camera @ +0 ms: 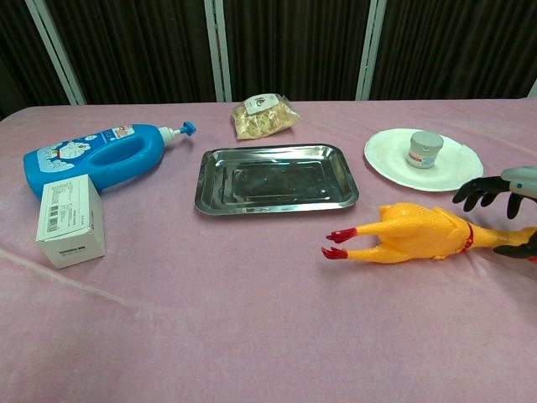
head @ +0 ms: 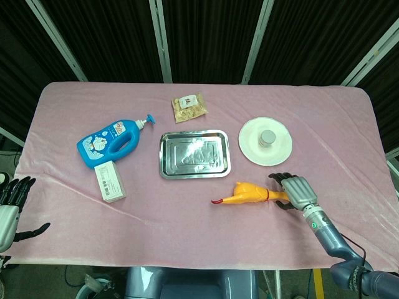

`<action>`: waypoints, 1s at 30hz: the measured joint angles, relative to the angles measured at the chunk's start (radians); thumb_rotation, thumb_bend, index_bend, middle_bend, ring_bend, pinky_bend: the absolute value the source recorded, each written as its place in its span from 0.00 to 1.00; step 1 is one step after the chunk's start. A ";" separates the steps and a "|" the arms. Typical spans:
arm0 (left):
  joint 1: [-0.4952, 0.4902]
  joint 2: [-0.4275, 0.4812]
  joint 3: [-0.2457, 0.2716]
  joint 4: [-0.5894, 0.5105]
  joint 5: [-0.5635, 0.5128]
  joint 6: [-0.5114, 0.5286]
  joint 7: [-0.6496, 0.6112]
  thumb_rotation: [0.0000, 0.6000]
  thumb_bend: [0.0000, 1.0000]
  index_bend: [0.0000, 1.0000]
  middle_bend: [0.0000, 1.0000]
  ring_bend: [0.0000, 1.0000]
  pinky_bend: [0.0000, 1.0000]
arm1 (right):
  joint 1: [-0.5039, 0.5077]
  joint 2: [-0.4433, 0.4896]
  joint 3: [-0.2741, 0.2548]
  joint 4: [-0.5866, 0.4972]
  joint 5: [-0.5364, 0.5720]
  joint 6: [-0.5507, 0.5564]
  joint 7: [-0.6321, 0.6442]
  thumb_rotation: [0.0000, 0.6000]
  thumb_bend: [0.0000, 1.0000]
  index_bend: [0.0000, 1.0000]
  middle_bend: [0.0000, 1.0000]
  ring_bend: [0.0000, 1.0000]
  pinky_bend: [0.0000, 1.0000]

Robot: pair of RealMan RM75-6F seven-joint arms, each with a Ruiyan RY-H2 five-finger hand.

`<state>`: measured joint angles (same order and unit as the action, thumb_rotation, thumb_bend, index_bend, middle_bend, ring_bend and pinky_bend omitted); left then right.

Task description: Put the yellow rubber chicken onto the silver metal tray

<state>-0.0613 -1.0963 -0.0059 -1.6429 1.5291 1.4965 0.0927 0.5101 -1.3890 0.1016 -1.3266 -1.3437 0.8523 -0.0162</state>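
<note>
Right hand [head: 293,191]: fingers spread over chicken [head: 249,193] neck, nothing gripped.
Tip: close around neck, then lift toward tray [head: 194,154].

The worktop [head: 324,112] wears a plain pale pink cloth. The rubber chicken [head: 248,192] is bright yellow-orange with red feet and a red band at the neck. The metal tray [head: 194,154] is shiny silver, mirroring dark and light patches. The pump bottle [head: 111,142] is vivid blue with a blue pump and a white cartoon label. The small box [head: 110,181] is white with fine dark print and a barcode. The plate [head: 265,141] is white, and the little jar [head: 267,137] on it is grey-white. The snack bag [head: 189,107] is clear, showing tan contents and a white-and-red label. The right hand [head: 295,191] has a silver-grey back and black fingers [camera: 478,191]; the left hand [head: 10,208] looks the same.
</note>
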 measured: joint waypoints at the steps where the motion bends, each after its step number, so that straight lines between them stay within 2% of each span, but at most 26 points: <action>1: 0.001 0.000 0.000 0.001 -0.001 0.000 -0.002 1.00 0.00 0.02 0.06 0.03 0.00 | 0.001 -0.002 -0.001 0.004 0.001 -0.002 0.001 1.00 0.31 0.28 0.29 0.26 0.38; 8: 0.005 -0.002 0.004 0.013 -0.007 -0.003 -0.018 1.00 0.00 0.03 0.06 0.03 0.00 | 0.000 -0.024 -0.013 0.037 -0.002 0.004 0.021 1.00 0.31 0.39 0.36 0.34 0.46; 16: 0.009 -0.002 0.007 0.016 0.001 0.003 -0.029 1.00 0.00 0.03 0.06 0.03 0.00 | 0.000 -0.054 -0.022 0.069 -0.038 0.036 0.087 1.00 0.31 0.67 0.57 0.56 0.69; 21: 0.009 -0.002 0.010 0.020 0.005 0.001 -0.042 1.00 0.00 0.06 0.08 0.03 0.00 | 0.004 -0.062 -0.024 0.085 -0.069 0.057 0.139 1.00 0.37 0.85 0.68 0.69 0.84; 26: -0.001 0.002 0.011 0.024 0.024 -0.004 -0.060 1.00 0.00 0.09 0.13 0.04 0.00 | 0.011 -0.051 -0.030 0.083 -0.099 0.065 0.205 1.00 0.41 0.97 0.76 0.77 0.93; 30: -0.024 0.007 0.009 0.019 0.044 -0.024 -0.065 1.00 0.00 0.10 0.15 0.06 0.02 | 0.022 -0.018 -0.044 0.057 -0.127 0.054 0.279 1.00 0.42 1.00 0.79 0.80 0.96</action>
<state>-0.0854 -1.0889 0.0027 -1.6237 1.5729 1.4723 0.0277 0.5326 -1.4068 0.0576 -1.2693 -1.4706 0.9061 0.2632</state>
